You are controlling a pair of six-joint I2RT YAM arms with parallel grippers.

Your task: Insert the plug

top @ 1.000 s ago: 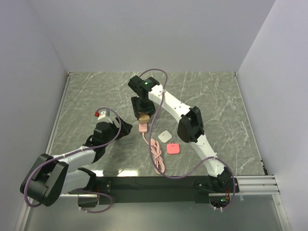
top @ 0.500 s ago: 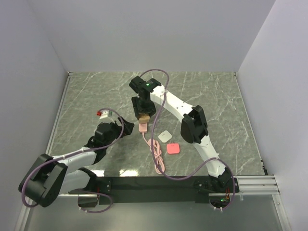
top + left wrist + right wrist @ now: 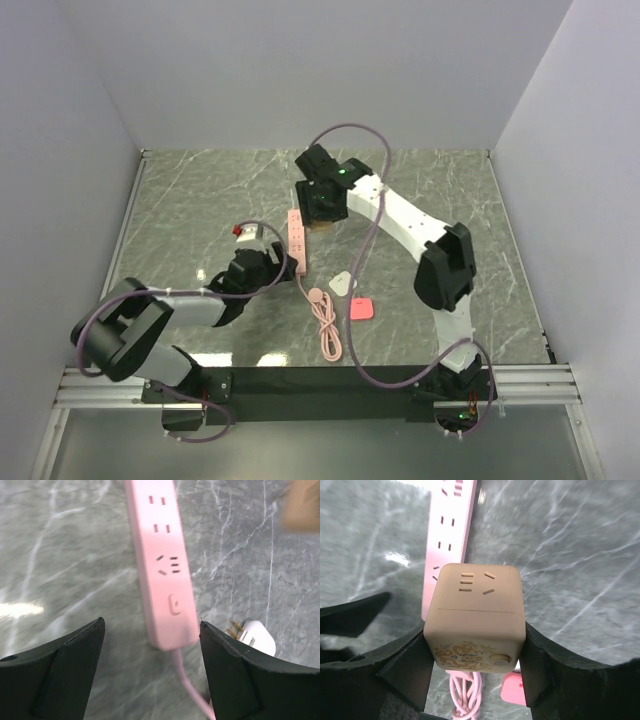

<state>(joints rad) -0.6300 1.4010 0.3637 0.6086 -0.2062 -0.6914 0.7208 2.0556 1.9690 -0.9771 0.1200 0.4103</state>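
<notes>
Plug [image 3: 362,308] lay flat on table [image 3: 200,200], just beside white adapter [image 3: 343,283], R of pink cord [image 3: 325,330]. My L gripper [image 3: 151,625]: jaws wide apart, nothing held, over power strip's [image 3: 296,240] cord end. My R gripper [image 3: 472,645]: clamped on tan cube [image 3: 475,610].

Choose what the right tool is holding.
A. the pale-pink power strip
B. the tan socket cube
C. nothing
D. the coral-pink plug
B: in the right wrist view the tan socket cube sits clamped between the fingers of the right tool, while the coral-pink plug lies loose on the table.
</notes>
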